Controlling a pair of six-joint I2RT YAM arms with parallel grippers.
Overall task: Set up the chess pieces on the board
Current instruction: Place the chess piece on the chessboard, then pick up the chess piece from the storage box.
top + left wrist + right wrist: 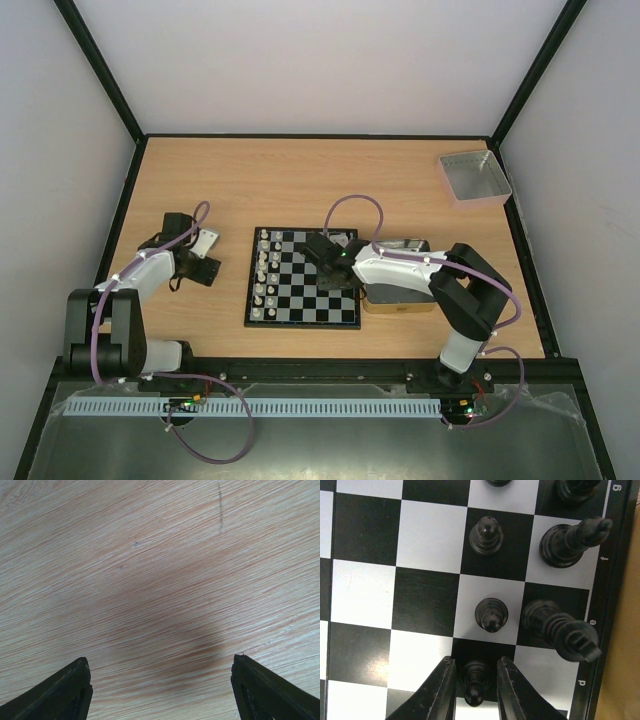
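The board lies at the table's middle, with whitish pieces along its left side. My right gripper is low over its right part. In the right wrist view the right gripper is partly open around a black pawn that stands on a dark square of the board. Three more black pawns stand further along that column. Taller black pieces stand by the edge. My left gripper is open and empty over bare wood, also in its wrist view.
A gold-tan tin sits right of the board, under my right arm. A grey square tray stands at the back right. Black frame rails edge the wooden table.
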